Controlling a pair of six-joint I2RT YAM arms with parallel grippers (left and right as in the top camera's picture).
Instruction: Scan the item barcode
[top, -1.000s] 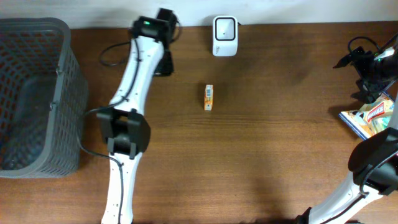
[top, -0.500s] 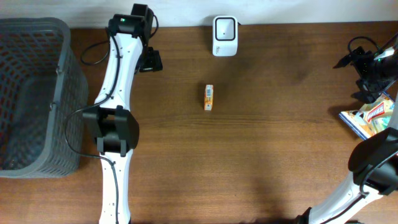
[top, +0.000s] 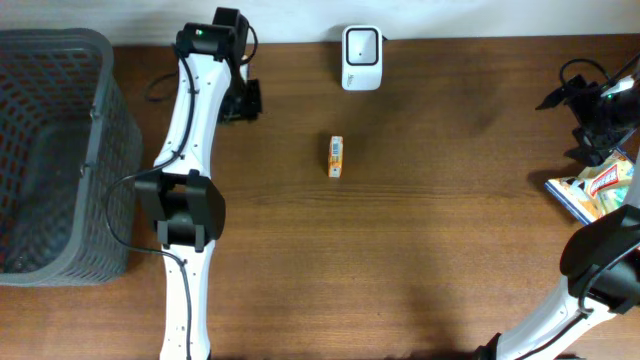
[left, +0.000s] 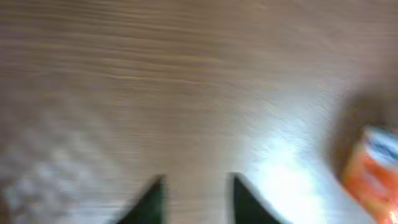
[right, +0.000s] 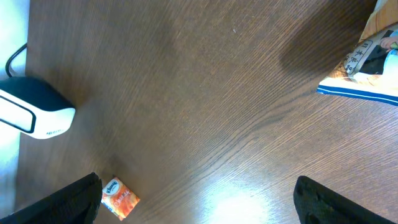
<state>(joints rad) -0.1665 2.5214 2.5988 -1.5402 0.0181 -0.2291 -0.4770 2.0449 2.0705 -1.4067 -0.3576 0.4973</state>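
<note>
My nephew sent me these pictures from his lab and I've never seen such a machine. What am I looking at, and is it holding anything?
These are two robot arms at a wooden table. One picture looks down from above; the other two come from cameras on each wrist. The left hand hovers near the table's far edge, its fingers apart with nothing between them. The right hand is wide open and empty. On the table lie a small orange packet, a white scanner, a grey basket and a colourful package.

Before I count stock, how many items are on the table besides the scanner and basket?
2: an orange box mid-table, below the scanner, and a printed packet at the right edge, partly hidden by the arm.
</note>
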